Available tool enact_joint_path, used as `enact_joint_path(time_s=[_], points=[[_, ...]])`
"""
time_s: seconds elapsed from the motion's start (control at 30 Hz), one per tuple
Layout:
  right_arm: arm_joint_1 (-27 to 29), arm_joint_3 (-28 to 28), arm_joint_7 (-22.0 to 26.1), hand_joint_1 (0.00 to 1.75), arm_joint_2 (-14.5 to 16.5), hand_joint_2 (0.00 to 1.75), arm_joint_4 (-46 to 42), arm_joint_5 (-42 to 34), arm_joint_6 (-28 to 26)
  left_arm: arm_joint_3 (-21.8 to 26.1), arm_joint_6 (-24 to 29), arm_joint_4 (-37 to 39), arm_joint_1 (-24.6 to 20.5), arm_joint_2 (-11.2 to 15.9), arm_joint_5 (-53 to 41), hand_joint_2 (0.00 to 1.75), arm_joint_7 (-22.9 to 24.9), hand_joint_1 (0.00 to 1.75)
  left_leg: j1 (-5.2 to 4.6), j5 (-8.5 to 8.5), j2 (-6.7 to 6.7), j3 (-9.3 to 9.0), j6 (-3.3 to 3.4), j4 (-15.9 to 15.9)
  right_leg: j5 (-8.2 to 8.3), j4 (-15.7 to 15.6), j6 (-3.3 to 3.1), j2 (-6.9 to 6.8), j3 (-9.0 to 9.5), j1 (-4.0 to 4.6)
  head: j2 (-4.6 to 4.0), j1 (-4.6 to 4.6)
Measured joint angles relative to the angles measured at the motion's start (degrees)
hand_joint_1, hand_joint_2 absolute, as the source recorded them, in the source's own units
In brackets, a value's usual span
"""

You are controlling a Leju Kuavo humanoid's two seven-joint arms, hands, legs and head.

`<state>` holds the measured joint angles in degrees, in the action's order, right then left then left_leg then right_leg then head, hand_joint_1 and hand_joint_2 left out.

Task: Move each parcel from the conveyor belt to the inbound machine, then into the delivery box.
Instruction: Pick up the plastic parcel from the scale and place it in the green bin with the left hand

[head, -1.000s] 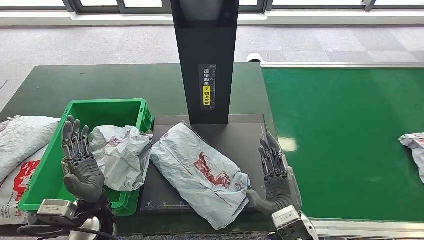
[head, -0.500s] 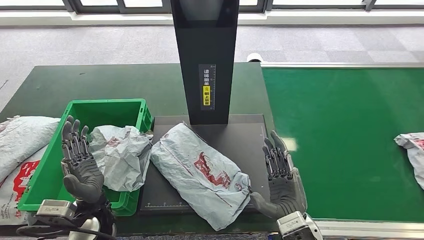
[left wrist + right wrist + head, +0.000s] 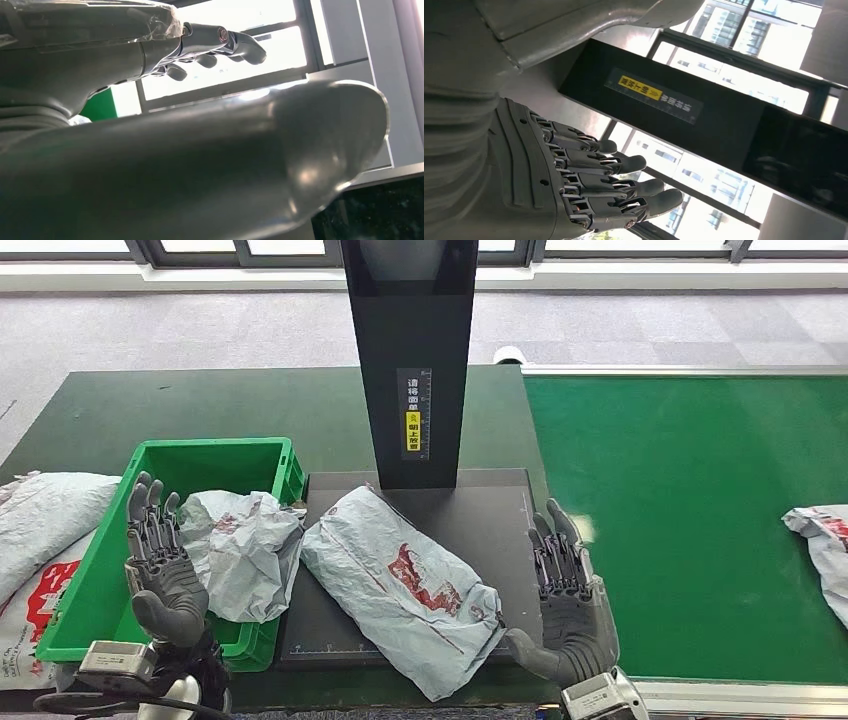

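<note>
We see a grey parcel (image 3: 400,585) lying diagonally across the scanner plate (image 3: 480,515), overhanging its near edge, between our two empty, spread robot hands, left (image 3: 160,565) and right (image 3: 568,605).

The parcel (image 3: 400,585) on the inbound machine (image 3: 500,520) is pale blue-grey with a dark red print; the machine's plate is dark grey with fine white scale marks along its edges, and its black column (image 3: 410,340) carries a grey label with white characters and a yellow patch; the delivery box (image 3: 160,465) is bright green and holds a crumpled pale grey parcel (image 3: 245,550); the conveyor belt (image 3: 680,510) is vivid green with a silver frame; the desk (image 3: 200,405) is dark green; both the left hand (image 3: 160,565) and right hand (image 3: 570,605) are dark grey.
</note>
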<state>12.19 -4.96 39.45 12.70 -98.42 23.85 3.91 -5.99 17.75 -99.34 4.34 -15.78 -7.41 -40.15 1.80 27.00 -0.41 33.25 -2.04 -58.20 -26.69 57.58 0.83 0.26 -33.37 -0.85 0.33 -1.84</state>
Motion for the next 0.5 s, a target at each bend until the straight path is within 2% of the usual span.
enact_joint_path(time_s=[0.23, 0.33, 0.37, 0.47, 0.5], points=[[-0.2, 0.0, 0.2, 0.00, 0.0, 1.75, -0.1, -0.3, 0.0, 0.0, 0.0, -0.1, 0.2, 0.0, -0.2, 0.00, 0.0, 0.00, 0.00, 0.00, 0.00, -0.01, 0.00, 0.0, 0.00, 0.0, 0.00, 0.00, 0.00, 0.00, 0.00, 0.00], [-1.0, 0.0, 0.6, 0.00, -0.1, 1.75, -0.6, -2.4, -0.4, 0.0, -0.5, -0.5, 0.9, 0.1, -1.8, 1.31, 0.0, 0.00, 0.00, 0.00, 0.00, -0.01, 0.00, 0.0, 0.00, 0.0, 0.00, -0.01, 0.00, 0.00, 0.01, 0.00], [-1.5, 0.0, 0.7, 0.00, -0.3, 1.75, -1.2, -4.4, -0.3, -0.6, -2.9, 0.0, 0.7, 0.4, -5.4, 1.75, 1.0, 0.00, -0.01, -0.01, -0.02, -0.02, 0.01, 0.0, 0.00, 0.0, 0.00, -0.03, 0.00, -0.01, 0.01, 0.01], [-4.1, 0.0, 0.8, 0.00, -1.6, 1.75, -2.4, -9.1, 0.7, -8.4, -10.5, 7.6, -1.6, 1.8, -31.1, 1.75, 4.2, 0.00, -0.03, -0.01, 0.09, -0.06, 0.04, 0.0, 0.09, 0.0, 0.00, 0.05, -0.01, -0.03, 0.00, 0.01], [-4.6, 0.0, 0.8, 0.00, -2.0, 1.75, -2.4, -9.3, 0.7, -10.9, -10.8, 9.9, -2.0, 2.2, -36.1, 1.75, 4.2, 0.00, -0.02, -0.01, 0.14, -0.07, 0.03, 0.0, 0.11, 0.0, 0.00, 0.10, -0.02, -0.02, 0.00, 0.00]])
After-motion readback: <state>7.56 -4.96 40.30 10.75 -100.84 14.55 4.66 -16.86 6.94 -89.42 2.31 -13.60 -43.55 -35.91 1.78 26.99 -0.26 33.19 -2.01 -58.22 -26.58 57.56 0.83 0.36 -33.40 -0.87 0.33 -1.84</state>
